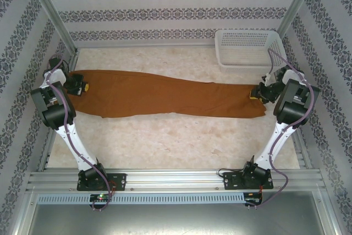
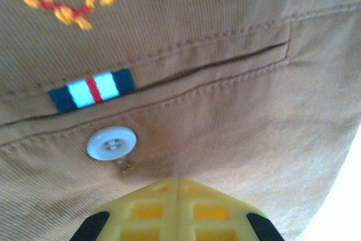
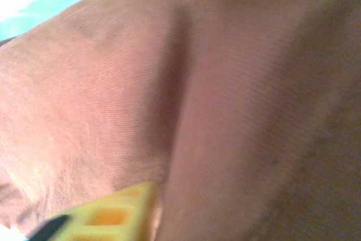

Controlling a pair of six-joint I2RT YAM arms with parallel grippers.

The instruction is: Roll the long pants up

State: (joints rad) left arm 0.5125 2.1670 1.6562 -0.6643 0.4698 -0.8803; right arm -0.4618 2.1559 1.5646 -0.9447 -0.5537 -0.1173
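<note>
The long pants (image 1: pixel 165 97) lie stretched flat across the table, waist at the left and leg ends at the right. My left gripper (image 1: pixel 83 87) rests on the waist end. In the left wrist view its yellow fingers (image 2: pixel 177 180) are shut flush together, tips touching the cloth (image 2: pixel 237 117) just below a white pocket button (image 2: pixel 111 143); no cloth shows between them. My right gripper (image 1: pixel 254 93) is at the leg ends. In the right wrist view one yellow finger (image 3: pixel 113 213) shows, and a fold of the pants (image 3: pixel 248 117) hides the other finger.
A white mesh basket (image 1: pixel 247 48) stands at the back right, just behind the right arm. Patterned walls and metal posts close in the table on three sides. Bare marbled tabletop (image 1: pixel 176 141) lies in front of the pants.
</note>
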